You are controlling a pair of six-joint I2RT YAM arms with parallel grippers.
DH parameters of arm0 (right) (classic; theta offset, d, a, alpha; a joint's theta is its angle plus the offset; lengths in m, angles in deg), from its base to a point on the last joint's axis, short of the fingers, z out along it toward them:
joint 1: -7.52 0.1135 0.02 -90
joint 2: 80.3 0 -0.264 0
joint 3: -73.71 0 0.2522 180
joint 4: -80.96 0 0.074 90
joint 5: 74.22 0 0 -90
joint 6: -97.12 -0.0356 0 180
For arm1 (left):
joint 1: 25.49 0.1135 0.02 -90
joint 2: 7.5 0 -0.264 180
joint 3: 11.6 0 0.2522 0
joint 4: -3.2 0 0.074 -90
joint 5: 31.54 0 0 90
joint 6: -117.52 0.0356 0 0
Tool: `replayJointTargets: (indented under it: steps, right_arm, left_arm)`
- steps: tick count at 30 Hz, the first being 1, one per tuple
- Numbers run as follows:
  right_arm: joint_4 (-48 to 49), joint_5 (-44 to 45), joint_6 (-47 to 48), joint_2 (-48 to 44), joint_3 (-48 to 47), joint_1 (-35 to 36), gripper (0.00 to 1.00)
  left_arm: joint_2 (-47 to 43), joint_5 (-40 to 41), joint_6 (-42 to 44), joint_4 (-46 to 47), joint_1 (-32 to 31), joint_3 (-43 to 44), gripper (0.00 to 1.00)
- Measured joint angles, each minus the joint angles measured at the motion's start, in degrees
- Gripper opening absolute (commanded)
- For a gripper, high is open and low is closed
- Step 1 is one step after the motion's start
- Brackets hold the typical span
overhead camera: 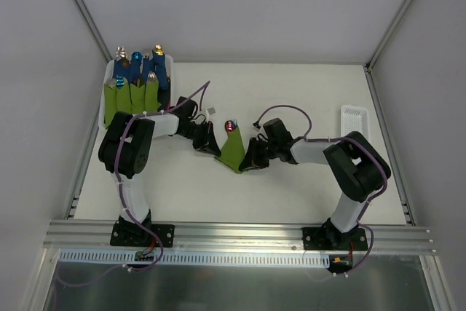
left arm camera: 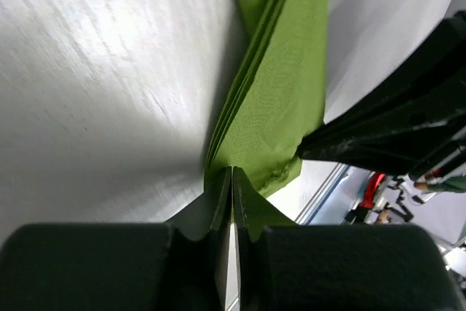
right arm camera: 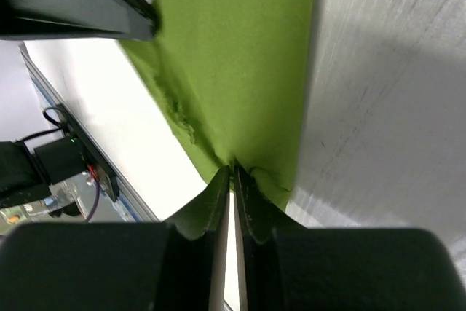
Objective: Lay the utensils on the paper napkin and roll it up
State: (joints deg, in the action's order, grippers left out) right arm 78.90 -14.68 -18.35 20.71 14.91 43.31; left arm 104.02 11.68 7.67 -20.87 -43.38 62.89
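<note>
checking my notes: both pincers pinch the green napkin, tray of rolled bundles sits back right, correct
No: the tray of rolled bundles is at the back left, as the top view shows. The left pincer and right pincer do pinch the napkin.

Bright, even overhead light; close wrist views soft, perhaps motion-blurred, shadowed

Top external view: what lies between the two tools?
In the top external view, the green paper napkin, pinched by the left tool and right tool.
</note>
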Motion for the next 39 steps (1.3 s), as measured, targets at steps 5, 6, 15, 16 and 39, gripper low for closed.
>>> replayJointTargets:
  steps: [5, 6, 15, 16, 39]
  right_arm:
    - [-4.9, -1.2, 3.9, 0.0, -1.7, -0.3, 0.09]
    - [-5.5, -1.3, 4.5, 0.0, -1.9, -0.4, 0.09]
    - [-9.6, -2.0, 7.9, 0.0, -3.2, -0.4, 0.08]
    - [-9.8, -2.0, 8.1, 0.0, -3.2, -0.4, 0.08]
    - [-17.7, -0.5, 10.5, -0.4, -6.2, -0.4, 0.15]
  left_arm:
    - [-5.0, -0.2, 3.0, -0.8, 0.0, -0.1, 0.05]
    - [-6.0, -0.3, 3.2, -0.8, 0.0, -0.1, 0.05]
    - [-8.6, -1.9, 1.3, 1.3, -1.7, 2.9, 0.05]
    - [-8.4, -2.3, 0.7, 2.1, -2.3, 2.9, 0.05]
    - [-0.7, -0.7, -2.3, 6.6, -5.5, -5.4, 0.00]
